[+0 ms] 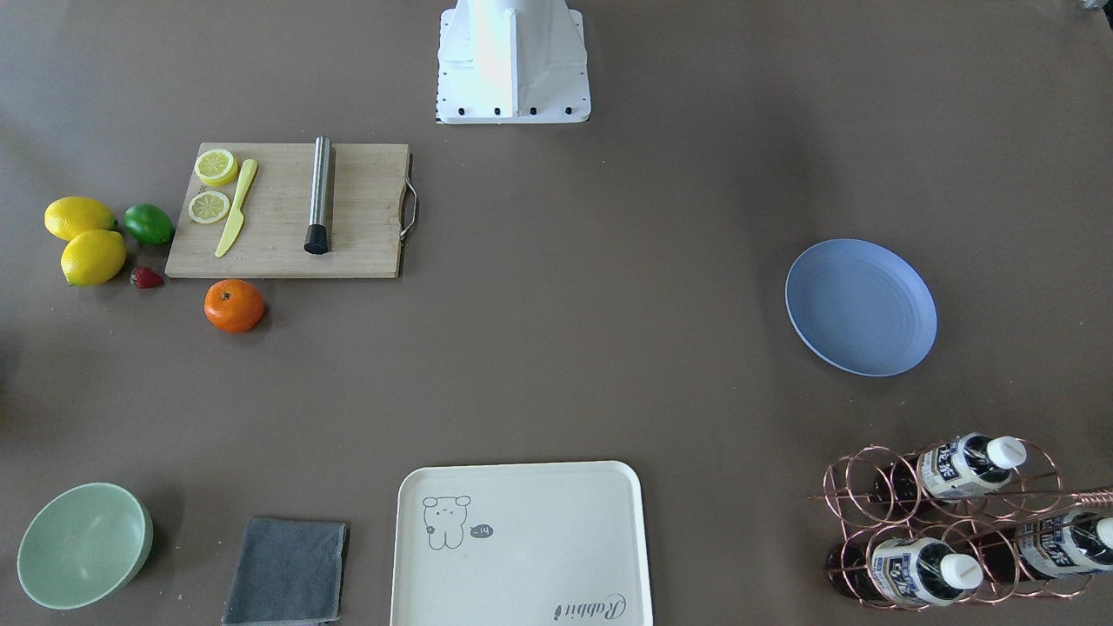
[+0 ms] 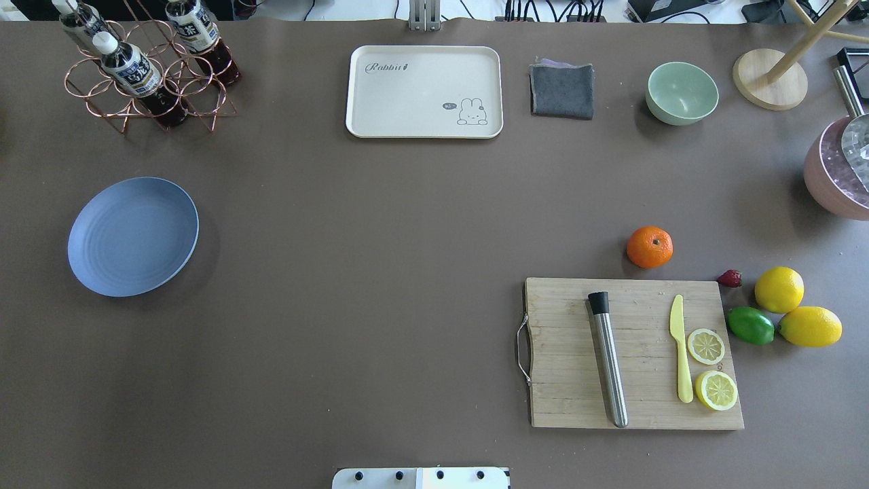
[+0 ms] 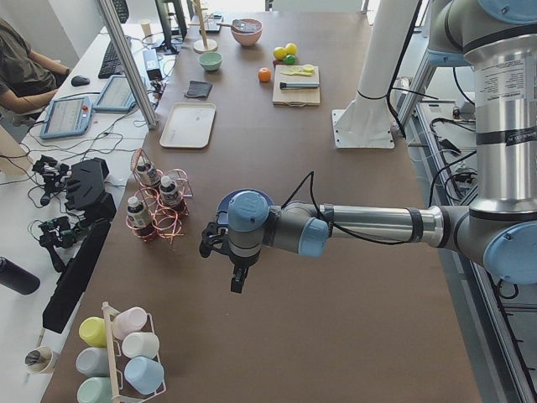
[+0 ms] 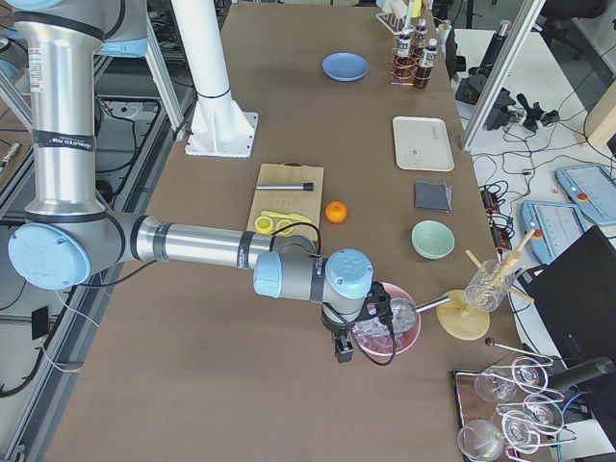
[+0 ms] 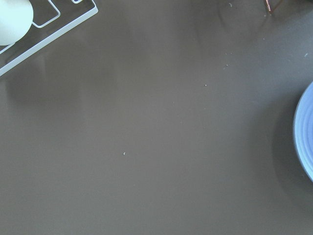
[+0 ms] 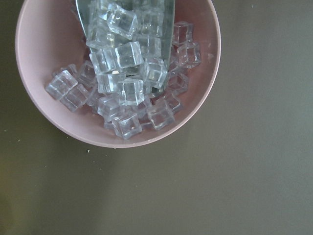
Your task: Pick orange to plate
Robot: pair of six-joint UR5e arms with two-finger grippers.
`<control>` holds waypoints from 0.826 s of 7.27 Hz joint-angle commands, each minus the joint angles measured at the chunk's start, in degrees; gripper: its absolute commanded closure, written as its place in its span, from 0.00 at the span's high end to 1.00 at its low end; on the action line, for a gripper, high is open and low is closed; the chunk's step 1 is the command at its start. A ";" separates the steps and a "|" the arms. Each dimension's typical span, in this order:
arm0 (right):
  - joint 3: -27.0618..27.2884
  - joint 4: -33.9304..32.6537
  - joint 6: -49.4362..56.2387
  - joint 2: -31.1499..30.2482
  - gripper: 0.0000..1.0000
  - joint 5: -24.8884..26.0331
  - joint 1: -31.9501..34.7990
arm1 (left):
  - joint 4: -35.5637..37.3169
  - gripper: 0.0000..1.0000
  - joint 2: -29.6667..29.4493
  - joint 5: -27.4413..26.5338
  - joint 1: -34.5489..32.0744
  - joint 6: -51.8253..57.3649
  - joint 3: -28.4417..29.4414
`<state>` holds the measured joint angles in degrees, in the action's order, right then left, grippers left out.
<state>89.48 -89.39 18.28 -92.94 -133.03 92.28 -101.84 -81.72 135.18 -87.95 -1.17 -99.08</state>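
Note:
The orange [image 2: 650, 246] sits on the brown table just beyond the far edge of the cutting board [image 2: 631, 353], on the robot's right side; it also shows as the orange [image 1: 234, 305]. The pale blue plate [image 2: 133, 236] lies bare on the robot's left side, and its rim [image 5: 305, 137] shows in the left wrist view. My left gripper [image 3: 235, 281] hangs above the table near the plate, seen only from the side, so I cannot tell its state. My right gripper [image 4: 343, 348] hovers over a pink bowl of ice cubes [image 6: 117, 73], far from the orange; its state cannot be told either.
On the board lie a steel rod [image 2: 607, 356], a yellow knife [image 2: 681, 353] and lemon slices. Two lemons [image 2: 779, 289], a lime [image 2: 750, 325] and a strawberry [image 2: 730, 278] sit beside it. Along the far edge are a cream tray [image 2: 424, 92], grey cloth [image 2: 561, 89], green bowl [image 2: 681, 93] and bottle rack [image 2: 146, 68].

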 commanded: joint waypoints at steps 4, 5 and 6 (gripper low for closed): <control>0.08 0.00 0.18 -0.40 1.00 -1.88 0.00 | -0.11 0.98 0.24 0.00 0.06 0.03 -0.24; -0.01 0.00 0.35 -0.48 1.00 -1.88 -0.09 | -0.20 0.98 0.24 0.00 0.06 0.03 -0.24; -0.01 0.00 0.44 -0.48 1.00 -1.96 -0.09 | -0.11 0.98 0.24 0.00 0.06 0.03 -0.41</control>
<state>89.52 -89.38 18.59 -93.38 -134.85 92.23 -101.99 -81.48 135.18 -87.89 -1.14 -99.37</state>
